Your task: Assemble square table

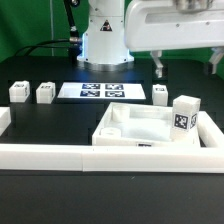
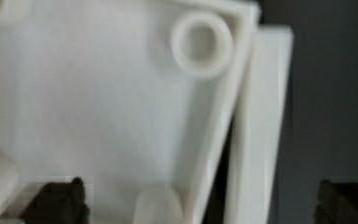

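Wrist view: your gripper [image 2: 206, 200] hangs wide open over the top [image 2: 87, 100], gripping nothing. The top lies against the wall [image 1: 40, 153], with one leg [image 1: 184, 113] by its corner.

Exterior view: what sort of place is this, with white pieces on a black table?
Probably a robotics lab bench: a white robot arm at the back, the marker board with printed tags, and loose tagged furniture pieces, a square top and small legs.
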Controlling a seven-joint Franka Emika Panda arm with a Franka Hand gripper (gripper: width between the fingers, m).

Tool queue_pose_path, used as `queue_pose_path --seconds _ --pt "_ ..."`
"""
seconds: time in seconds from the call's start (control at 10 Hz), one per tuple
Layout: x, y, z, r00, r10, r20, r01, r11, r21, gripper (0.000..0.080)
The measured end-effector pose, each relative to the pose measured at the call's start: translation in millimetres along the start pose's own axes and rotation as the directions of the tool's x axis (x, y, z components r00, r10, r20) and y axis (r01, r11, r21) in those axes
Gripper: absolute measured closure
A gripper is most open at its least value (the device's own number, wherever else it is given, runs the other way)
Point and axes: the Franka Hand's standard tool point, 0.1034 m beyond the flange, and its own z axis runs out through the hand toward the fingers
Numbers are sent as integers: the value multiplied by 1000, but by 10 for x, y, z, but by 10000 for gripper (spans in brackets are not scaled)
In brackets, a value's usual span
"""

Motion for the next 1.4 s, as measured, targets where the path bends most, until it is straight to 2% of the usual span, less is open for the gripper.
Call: queue_pose_path --seconds 0.2,0.4,0.6,0.7,0.8,0.9,1.0,1.1,1.3,1.4 --pt "-24 -111 105 994 -61 -96 58 998 -34 150" --pt "-45 -103 117 995 -58 -79 56 998 -32 150" --pt "-177 -129 156 997 -20 71 21 1000 -14 150" --pt "-375 -138 273 984 91 152 -90 996 -15 150" --pt "-729 -150 371 944 117 308 -120 993 -11 150" --pt "-918 -135 465 915 122 384 -130 992 -5 150" --pt "-1030 -176 542 902 131 412 -136 991 -17 150" --pt "-1092 -200 538 876 148 460 -153 988 -28 150" --pt "-1066 -132 546 809 155 567 -161 986 -39 150" --pt "-1151 -114 528 740 155 655 -165 985 -47 150"
